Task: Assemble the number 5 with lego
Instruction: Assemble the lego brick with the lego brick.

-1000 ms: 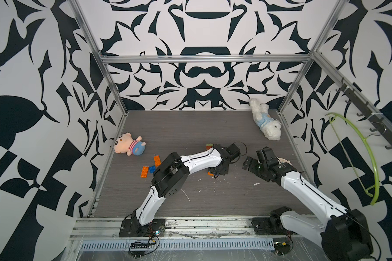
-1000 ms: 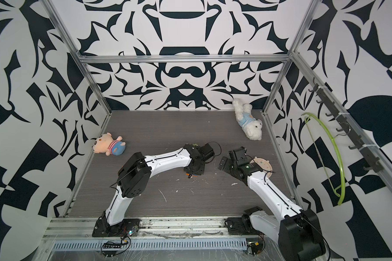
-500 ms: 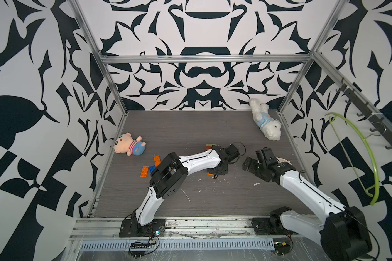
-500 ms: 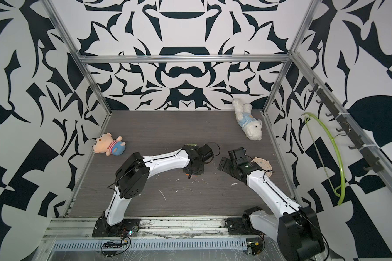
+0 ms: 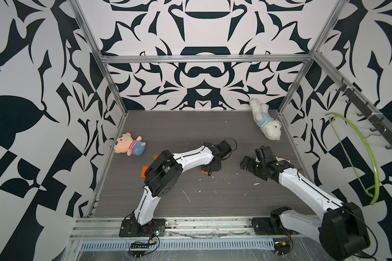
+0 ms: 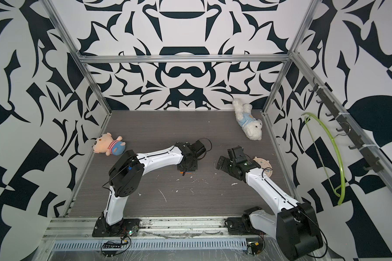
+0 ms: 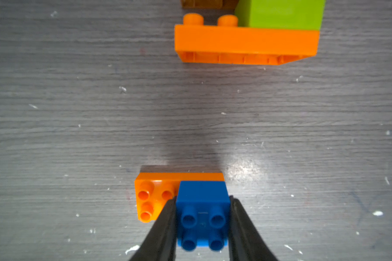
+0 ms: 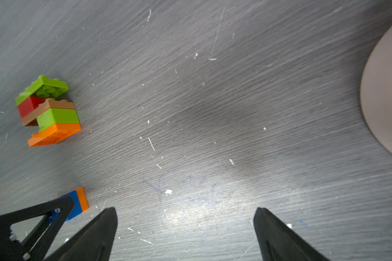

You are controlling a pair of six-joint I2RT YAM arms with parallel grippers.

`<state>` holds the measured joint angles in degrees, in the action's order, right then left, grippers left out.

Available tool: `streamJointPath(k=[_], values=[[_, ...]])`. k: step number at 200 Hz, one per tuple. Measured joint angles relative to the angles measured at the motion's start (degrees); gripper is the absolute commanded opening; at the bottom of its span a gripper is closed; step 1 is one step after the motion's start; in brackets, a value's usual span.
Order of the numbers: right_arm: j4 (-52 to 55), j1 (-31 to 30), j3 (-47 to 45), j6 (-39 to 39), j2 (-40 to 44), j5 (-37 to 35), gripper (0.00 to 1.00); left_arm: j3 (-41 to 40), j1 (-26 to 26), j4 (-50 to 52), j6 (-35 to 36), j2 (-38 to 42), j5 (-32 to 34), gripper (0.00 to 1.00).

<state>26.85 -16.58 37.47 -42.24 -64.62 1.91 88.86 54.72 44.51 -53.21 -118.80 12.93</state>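
Left tool (image 7: 203, 200) gripping blue square plastic brick (image 7: 201, 189) atop orange plastic brick (image 7: 154, 192) on grey surface (image 7: 77, 113).
Half-seated studs could let blue lift off or skid the pair on release; right tool (image 8: 186, 217) wide open, empty.

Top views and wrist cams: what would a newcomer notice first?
The loud black-and-white patterned walls around the grey table dominate both top views, with a pink plush pig by the left wall and a white plush dog in the far right corner. In the left wrist view, the fingers of the left gripper are shut on a blue brick sitting on an orange brick.
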Motion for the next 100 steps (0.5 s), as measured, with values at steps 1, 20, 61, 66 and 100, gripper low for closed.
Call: streamJointPath(k=[1,20,61,66,100], values=[[-0.02,0.00,0.00,0.02,0.00,0.00,0.99,-0.07,0.00,-0.07,-0.02,0.04,0.00,0.30],[-0.07,0.00,0.04,0.15,-0.31,0.07,0.99,-0.39,0.00,-0.50,-0.33,0.24,-0.02,0.30],[-0.24,0.00,0.31,0.17,-2.21,0.61,0.99,-0.39,0.04,-0.55,-0.66,0.31,0.11,0.33],[-0.24,0.00,0.31,0.17,-2.21,0.66,0.99,-0.39,0.04,-0.52,-0.68,0.31,0.13,0.33],[-0.55,0.00,0.31,0.17,-2.19,0.68,0.99,-0.17,0.04,-0.31,-0.57,0.33,0.09,0.35]])
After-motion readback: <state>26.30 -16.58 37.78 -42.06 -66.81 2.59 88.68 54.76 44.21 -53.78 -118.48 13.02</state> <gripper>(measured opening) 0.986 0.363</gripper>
